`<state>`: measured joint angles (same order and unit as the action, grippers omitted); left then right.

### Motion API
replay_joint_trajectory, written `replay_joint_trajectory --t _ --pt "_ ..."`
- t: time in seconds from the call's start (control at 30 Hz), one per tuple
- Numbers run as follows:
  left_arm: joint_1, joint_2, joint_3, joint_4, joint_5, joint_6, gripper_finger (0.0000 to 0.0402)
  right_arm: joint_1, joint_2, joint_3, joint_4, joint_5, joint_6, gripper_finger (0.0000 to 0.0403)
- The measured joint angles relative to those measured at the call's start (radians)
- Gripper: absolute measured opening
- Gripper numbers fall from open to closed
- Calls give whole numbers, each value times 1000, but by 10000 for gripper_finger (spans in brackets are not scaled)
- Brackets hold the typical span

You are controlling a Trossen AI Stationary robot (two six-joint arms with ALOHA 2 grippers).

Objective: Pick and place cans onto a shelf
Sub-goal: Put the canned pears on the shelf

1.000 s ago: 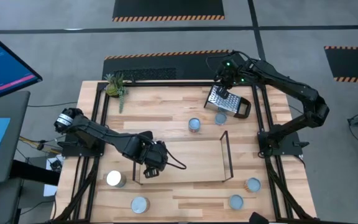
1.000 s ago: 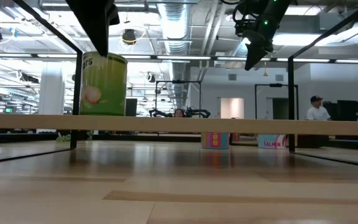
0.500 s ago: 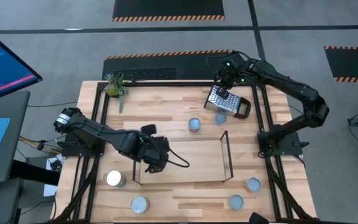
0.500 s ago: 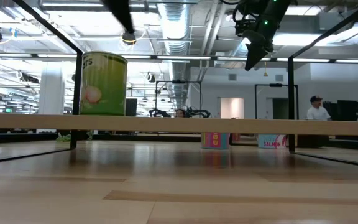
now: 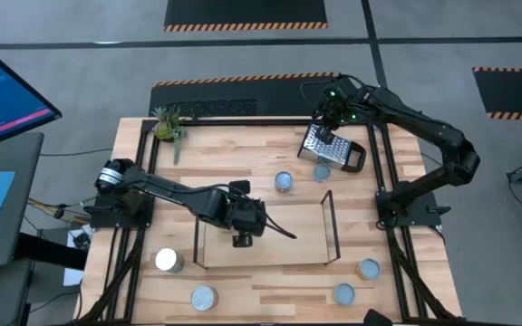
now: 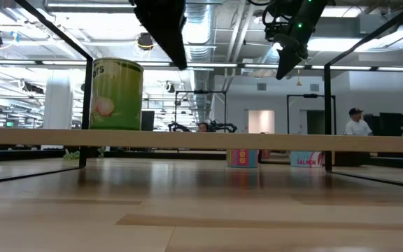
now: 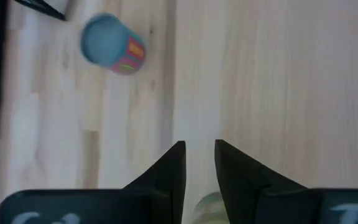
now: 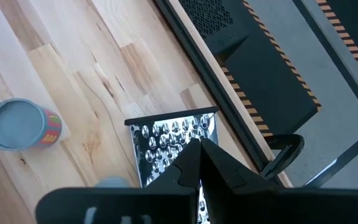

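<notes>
The left gripper (image 5: 243, 237) has swung right across the black wire shelf (image 5: 332, 226), fingers narrowly parted, empty; the right gripper (image 5: 327, 136), closed, hovers over the perforated metal grater (image 5: 320, 148).

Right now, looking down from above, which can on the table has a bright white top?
The can standing just outside the shelf's left end. The other cans seen from above have silvery-blue tops.

Both arms are dark, jointed tubes trailing black cables, the left arm (image 5: 166, 190) bearing a silvery round base joint, the right arm (image 5: 415, 118) showing a green light.
</notes>
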<state>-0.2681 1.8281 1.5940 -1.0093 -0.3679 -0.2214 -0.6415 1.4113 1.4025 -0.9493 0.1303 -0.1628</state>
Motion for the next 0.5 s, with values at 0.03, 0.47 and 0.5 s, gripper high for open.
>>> replay_joint_trajectory --t 0.03,0.47,0.5 --pt "2 7 0 -18 20 -5 75 0 0 0 0 0 -1 33" --pt "4 6 -1 -195 47 -96 75 0 0 0 -1 0 -3 33" --pt "4 6 -1 -195 46 -100 75 0 0 0 -1 0 -3 33"
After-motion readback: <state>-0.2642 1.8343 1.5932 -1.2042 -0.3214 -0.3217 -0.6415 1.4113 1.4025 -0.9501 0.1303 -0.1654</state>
